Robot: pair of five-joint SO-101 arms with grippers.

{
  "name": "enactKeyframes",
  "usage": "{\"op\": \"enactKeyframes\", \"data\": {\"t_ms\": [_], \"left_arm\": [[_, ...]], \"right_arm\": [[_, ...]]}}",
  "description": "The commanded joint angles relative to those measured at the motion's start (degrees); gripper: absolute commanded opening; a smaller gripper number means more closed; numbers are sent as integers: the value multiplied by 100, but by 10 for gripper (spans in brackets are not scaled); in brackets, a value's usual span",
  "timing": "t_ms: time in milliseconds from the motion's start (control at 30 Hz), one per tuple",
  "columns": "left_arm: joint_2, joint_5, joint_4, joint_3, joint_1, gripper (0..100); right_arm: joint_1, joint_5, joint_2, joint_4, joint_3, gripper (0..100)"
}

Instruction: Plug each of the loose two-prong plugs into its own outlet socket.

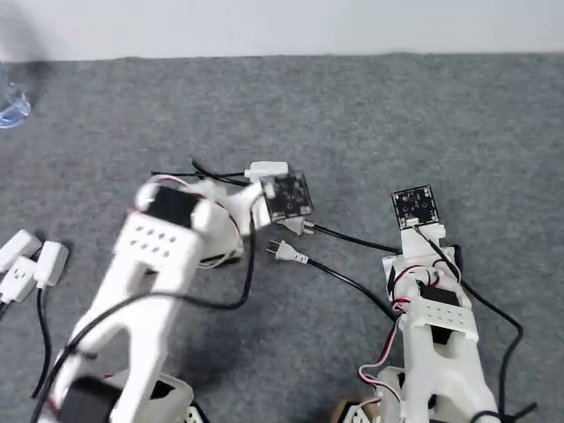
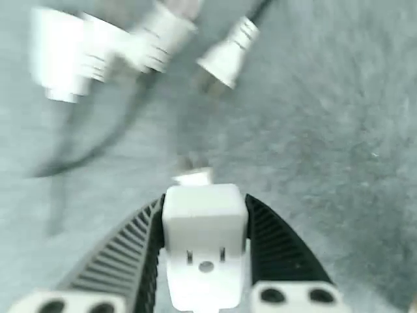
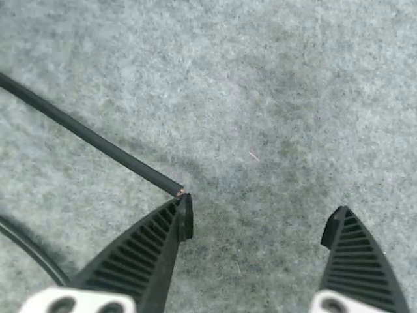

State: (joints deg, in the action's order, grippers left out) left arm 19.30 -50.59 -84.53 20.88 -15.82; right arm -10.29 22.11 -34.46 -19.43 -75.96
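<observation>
My left gripper point(image 2: 205, 208) is shut on a white outlet socket point(image 2: 205, 241), whose slotted face looks toward the wrist camera. Just beyond it, a white two-prong plug point(image 2: 228, 59) on a black cable lies on the grey carpet, with another white plug point(image 2: 156, 36) and a white block point(image 2: 62, 59) beside it. In the high view a loose plug point(image 1: 286, 253) lies between the two arms, close to the left arm's wrist point(image 1: 264, 198). My right gripper point(image 3: 260, 225) hangs open over bare carpet, with a black cable end point(image 3: 177, 190) touching one fingertip.
Three white sockets point(image 1: 31, 260) with black cords lie at the table's left edge. A clear plastic object point(image 1: 11, 106) sits at the far left back. Black cables point(image 1: 352, 282) run across the carpet point(image 1: 397, 115) between the arms.
</observation>
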Motion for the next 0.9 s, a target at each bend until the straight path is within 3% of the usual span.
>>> {"op": "enactKeyframes", "data": {"t_ms": [0,200,367,600,767,867], "left_arm": [[1046,97,-914,-1235,290,13],[1222,53,-1257,-1780,1679,13],[1196,-589,-985,-1745,3147,13],[1196,-782,932,-567,4844,15],[1196,-1090,2769,936,5530,15],[1196,-1099,3455,1552,5732,16]], "right_arm": [[66,62,4,119,35,313],[66,62,4,110,35,313],[66,62,4,110,35,313],[66,62,4,110,35,313],[66,62,4,110,35,313],[66,62,4,110,35,313]]}}
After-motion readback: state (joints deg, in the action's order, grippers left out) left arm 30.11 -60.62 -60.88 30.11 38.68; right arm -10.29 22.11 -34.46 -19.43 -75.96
